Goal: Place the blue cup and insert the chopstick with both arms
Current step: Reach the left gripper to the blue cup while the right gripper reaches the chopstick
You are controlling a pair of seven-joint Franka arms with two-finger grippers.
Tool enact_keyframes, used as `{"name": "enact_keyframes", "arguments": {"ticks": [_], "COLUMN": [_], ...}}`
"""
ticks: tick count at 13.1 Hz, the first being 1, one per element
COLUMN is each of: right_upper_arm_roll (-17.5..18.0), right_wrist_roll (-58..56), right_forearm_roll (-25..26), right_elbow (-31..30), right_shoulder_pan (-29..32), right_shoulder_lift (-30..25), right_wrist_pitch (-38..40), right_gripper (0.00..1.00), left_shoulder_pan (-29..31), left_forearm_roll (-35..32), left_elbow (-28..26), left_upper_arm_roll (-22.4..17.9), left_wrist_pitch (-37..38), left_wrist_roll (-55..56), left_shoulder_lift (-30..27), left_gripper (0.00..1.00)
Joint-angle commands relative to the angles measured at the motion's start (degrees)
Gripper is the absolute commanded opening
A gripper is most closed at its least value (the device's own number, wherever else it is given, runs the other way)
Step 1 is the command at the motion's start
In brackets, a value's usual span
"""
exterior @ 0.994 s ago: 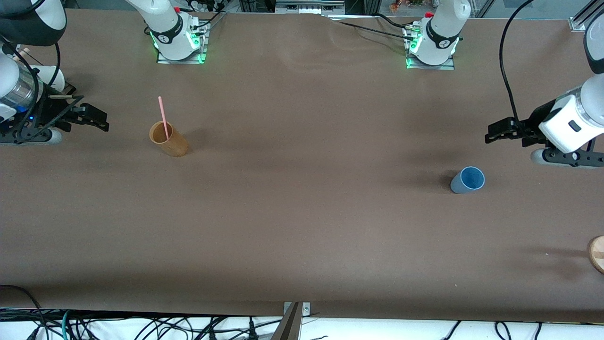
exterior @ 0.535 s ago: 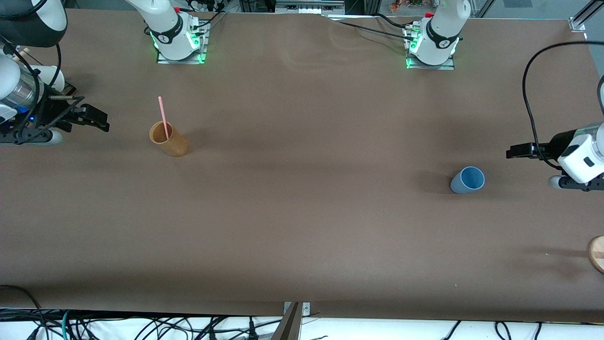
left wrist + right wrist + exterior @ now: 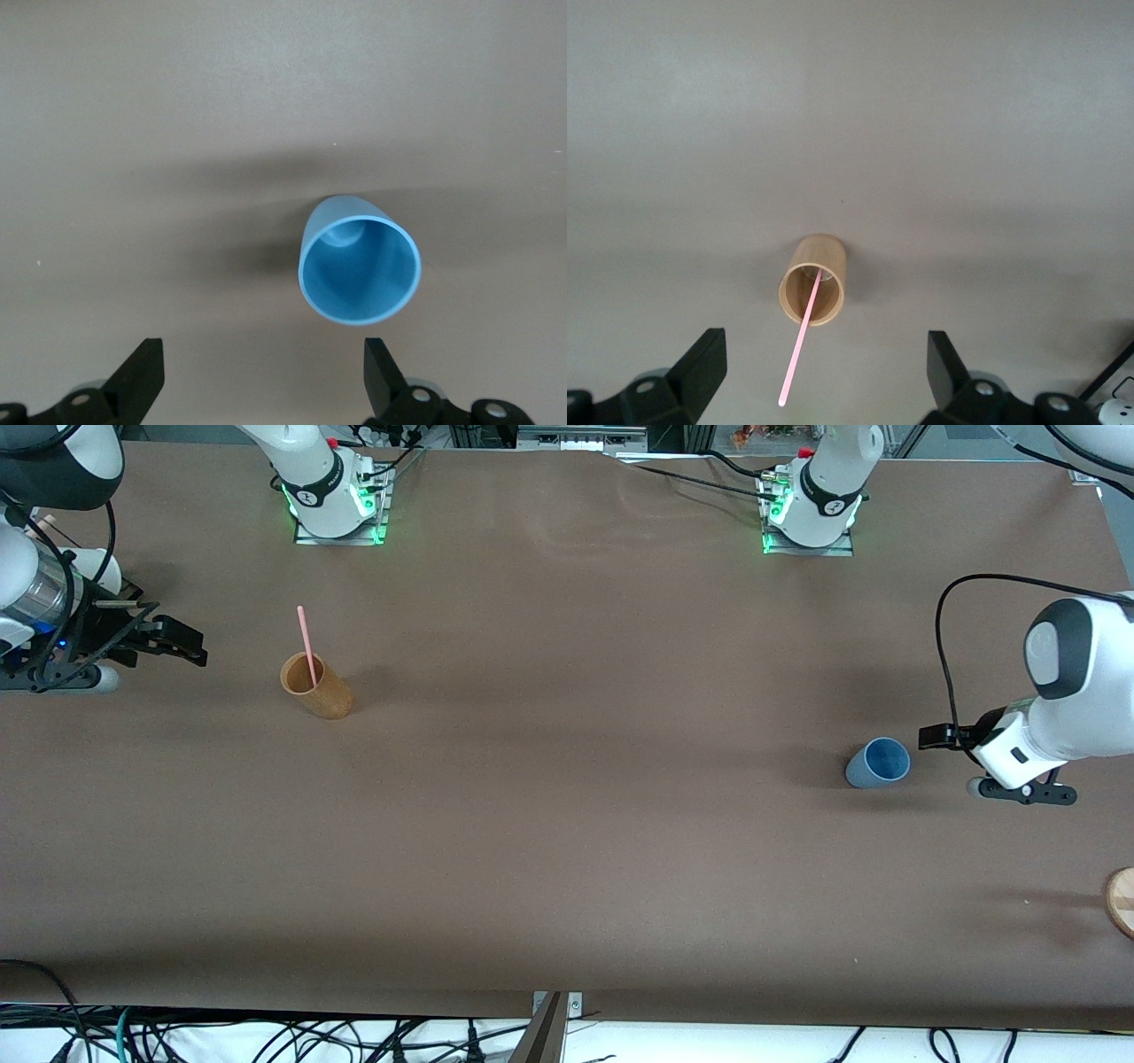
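The blue cup [image 3: 878, 763] stands upright on the table [image 3: 567, 824], toward the left arm's end. The left pincer [image 3: 941, 737] hangs well above the cup without touching it, and its fingers [image 3: 142, 376] are spread wide with nothing between them. The chopstick [image 3: 306, 646] leans inside the brown cup [image 3: 317, 685] toward the right arm's end. The right pincer [image 3: 182, 648] waits high above the table, also open and empty.

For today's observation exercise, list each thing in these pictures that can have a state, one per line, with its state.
Blue cup: upright, empty, untouched.
Brown cup: upright, holding the chopstick.
Chopstick: leaning inside the brown cup.
Left gripper: open, well above the blue cup.
Right gripper: open, waiting at the right arm's end of the table.
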State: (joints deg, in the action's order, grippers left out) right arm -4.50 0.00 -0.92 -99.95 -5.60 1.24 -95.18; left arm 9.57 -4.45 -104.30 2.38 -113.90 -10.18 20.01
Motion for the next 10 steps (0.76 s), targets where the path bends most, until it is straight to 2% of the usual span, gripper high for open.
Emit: {"name": "enact_keyframes", "arguments": {"ticks": [1, 5, 8, 10], "right_upper_arm_roll": [0.36, 1.16, 1.33, 2.03], "right_wrist_roll": [0.62, 2.36, 5.36, 5.63], "right_forearm_roll": [-0.83, -0.83, -1.10, -4.94], "right_elbow": [-4.61, -14.18, -20.71, -24.04], "right_shoulder_pan": [-0.20, -0.38, -0.47, -0.47], "right_shoulder_lift": [-0.80, -1.50, -1.07, 1.56], "right_wrist_pitch": [4.37, -2.72, -5.10, -7.63], "right_gripper": [1.00, 1.00, 0.99, 0.99], "left_shoulder_pan": [0.10, 0.01, -0.08, -0.08], "left_forearm_roll": [-1.53, -1.53, -1.53, -1.53], "left_elbow": [-6.08, -9.42, -11.45, -11.72], "left_upper_arm_roll": [0.08, -0.01, -0.10, -0.10], "left_wrist_pitch": [-5.97, -10.72, -14.76, -16.70], "left_wrist_roll": [-0.19, 0.07, 1.04, 1.22], "left_shoulder_lift": [-1.81, -1.73, -1.29, 0.02], "left_gripper": [0.99, 0.99, 0.97, 0.97]}}
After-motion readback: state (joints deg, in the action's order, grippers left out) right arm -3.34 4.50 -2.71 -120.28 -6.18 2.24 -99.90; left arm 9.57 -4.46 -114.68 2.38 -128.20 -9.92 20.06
